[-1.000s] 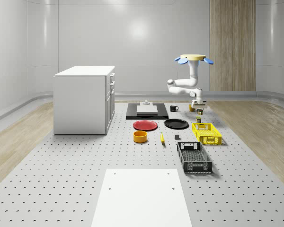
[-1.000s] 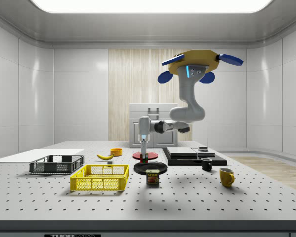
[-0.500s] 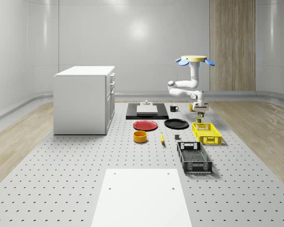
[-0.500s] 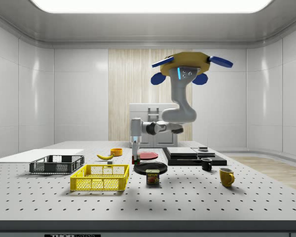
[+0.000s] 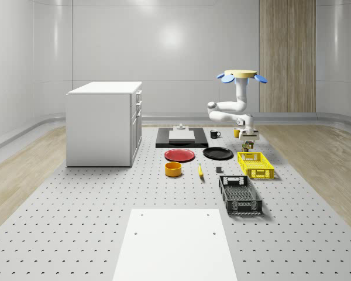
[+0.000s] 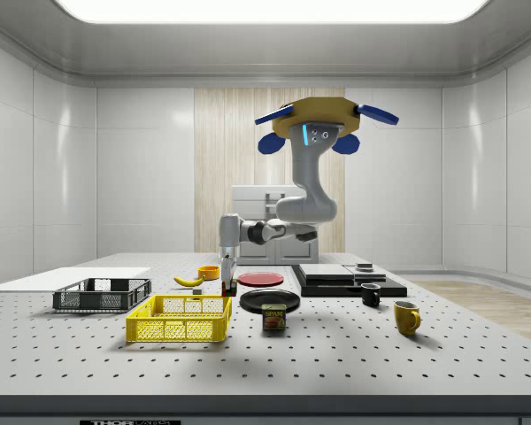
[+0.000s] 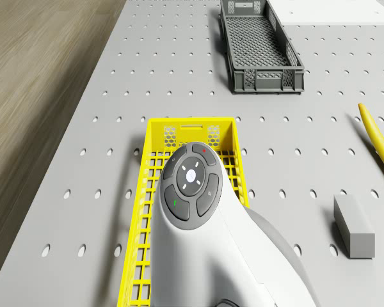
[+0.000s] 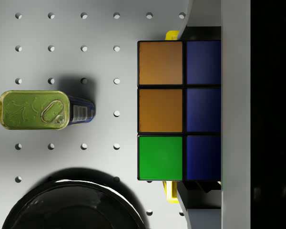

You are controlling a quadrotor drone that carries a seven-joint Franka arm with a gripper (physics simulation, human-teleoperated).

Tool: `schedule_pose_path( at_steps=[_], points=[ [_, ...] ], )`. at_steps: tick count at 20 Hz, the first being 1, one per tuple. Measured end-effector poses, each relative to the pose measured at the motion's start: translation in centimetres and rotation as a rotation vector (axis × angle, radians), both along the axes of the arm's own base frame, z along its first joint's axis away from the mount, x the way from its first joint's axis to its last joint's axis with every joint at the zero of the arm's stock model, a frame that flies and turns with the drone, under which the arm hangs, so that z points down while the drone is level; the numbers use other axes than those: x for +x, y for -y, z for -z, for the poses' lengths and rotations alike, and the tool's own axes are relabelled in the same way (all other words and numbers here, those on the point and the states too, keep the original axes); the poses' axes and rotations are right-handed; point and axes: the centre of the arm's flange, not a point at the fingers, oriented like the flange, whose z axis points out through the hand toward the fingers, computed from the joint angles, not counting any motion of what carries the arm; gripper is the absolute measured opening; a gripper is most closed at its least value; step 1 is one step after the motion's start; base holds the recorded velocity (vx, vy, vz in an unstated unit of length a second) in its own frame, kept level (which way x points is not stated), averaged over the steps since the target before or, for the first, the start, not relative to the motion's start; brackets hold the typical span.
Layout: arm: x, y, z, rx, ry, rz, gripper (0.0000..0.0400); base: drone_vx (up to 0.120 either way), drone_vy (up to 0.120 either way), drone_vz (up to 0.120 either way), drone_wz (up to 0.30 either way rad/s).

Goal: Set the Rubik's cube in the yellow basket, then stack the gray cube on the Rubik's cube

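The hand (image 6: 226,276) grips the Rubik's cube (image 8: 178,110) over the yellow basket's (image 6: 179,320) end; the hovering drone (image 6: 319,124) is above the "SPAM" can (image 6: 274,317).

Room: pale glossy panelled walls (image 5: 164,52), curved at the base. Wood-slat panel (image 5: 286,55) on far wall. Wood floor (image 5: 23,175) either side of a grey perforated table (image 5: 76,234). White drawer cabinet (image 5: 104,123) stands on it. Ceiling light (image 6: 265,9) overhead, bright.
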Motion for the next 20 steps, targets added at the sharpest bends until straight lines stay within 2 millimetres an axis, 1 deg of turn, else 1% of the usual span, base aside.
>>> schedule_pose_path(
  at_steps=[11, 12, 17, 20],
  points=[
    [0.00, 0.00, 0.00, 0.000, 0.000, 0.000, 0.0325, 0.120, 0.000, 0.000, 0.000],
    [0.00, 0.00, 0.00, 0.000, 0.000, 0.000, 0.0325, 0.120, 0.000, -0.040, 0.000],
    [0.00, 0.00, 0.00, 0.000, 0.000, 0.000, 0.0325, 0.120, 0.000, -0.120, 0.000],
    [0.00, 0.00, 0.00, 0.000, 0.000, 0.000, 0.0325, 0.120, 0.000, -0.013, 0.000]
  ],
)
